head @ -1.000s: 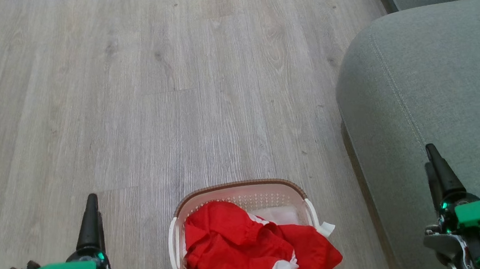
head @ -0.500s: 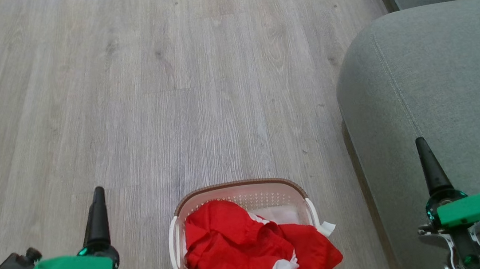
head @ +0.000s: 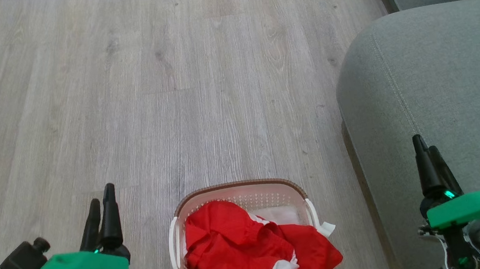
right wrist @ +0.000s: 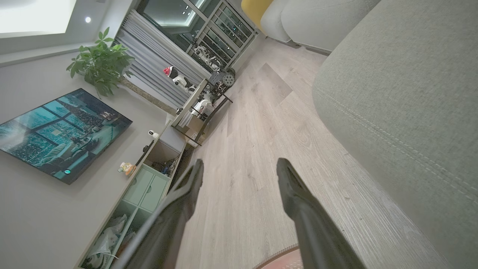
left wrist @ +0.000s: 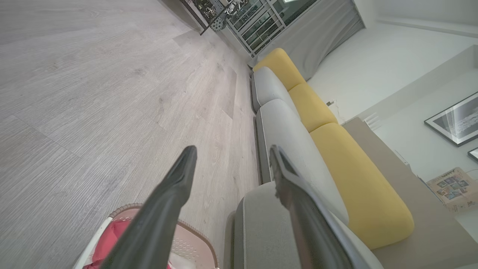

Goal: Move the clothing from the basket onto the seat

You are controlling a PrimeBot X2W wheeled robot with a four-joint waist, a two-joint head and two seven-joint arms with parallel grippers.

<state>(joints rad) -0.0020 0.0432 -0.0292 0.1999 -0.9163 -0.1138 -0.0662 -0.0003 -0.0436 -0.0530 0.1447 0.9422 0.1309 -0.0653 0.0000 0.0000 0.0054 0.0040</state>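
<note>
You have the left end effector (head: 101, 196) and the right end effector (head: 425, 144) both released and empty, while the clothing (head: 243, 250) lies heaped in the basket (head: 236, 184) on the floor (head: 129, 97) beside the seat (head: 439, 78).

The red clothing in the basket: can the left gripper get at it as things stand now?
Probably yes. The left gripper is open and empty, beside the basket above bare floor. The clothing lies heaped on top, uncovered, spilling over one side. Nothing stands between them.
</note>
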